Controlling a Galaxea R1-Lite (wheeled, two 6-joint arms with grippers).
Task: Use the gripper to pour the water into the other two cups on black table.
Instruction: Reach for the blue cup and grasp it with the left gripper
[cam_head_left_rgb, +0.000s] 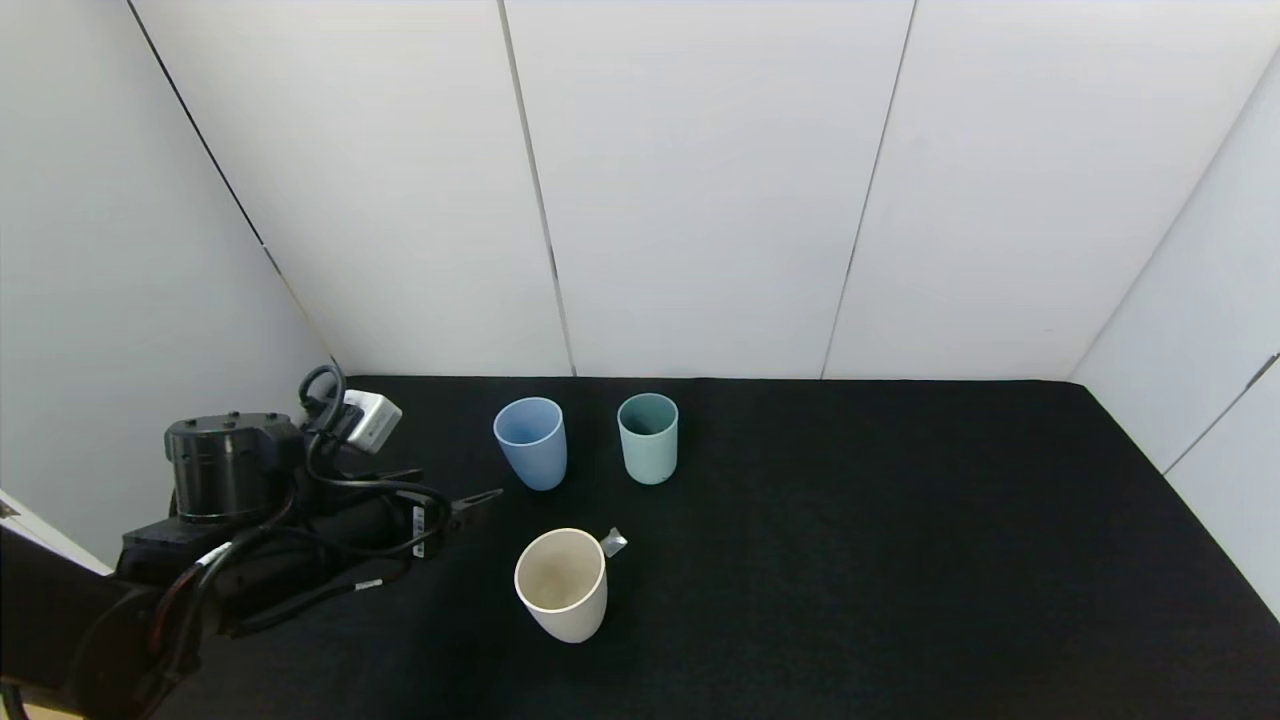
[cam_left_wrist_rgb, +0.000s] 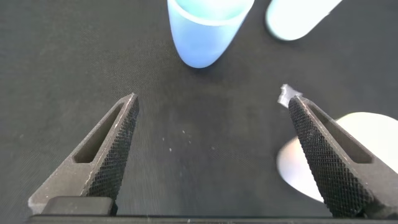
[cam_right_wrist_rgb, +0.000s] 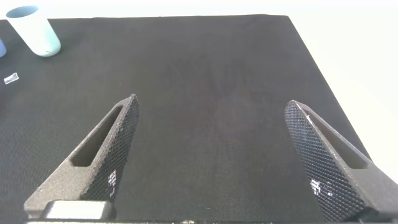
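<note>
The left gripper (cam_head_left_rgb: 480, 505) is hovering low at the table's (cam_head_left_rgb: 900, 560) left side, fingers spread wide and holding nothing, pointing toward the light blue cup (cam_head_left_rgb: 531, 441). The teal cup (cam_head_left_rgb: 648, 437) is standing just right of it, and the cream cup (cam_head_left_rgb: 561, 583) nearer, beside a small clear scrap (cam_head_left_rgb: 613, 542). Any water is not showing. A slanted approach is risking a knocked blue cup; the cream cup is crowding one finger. The right gripper (cam_right_wrist_rgb: 211, 162), wide open, is idling over bare cloth.
</note>
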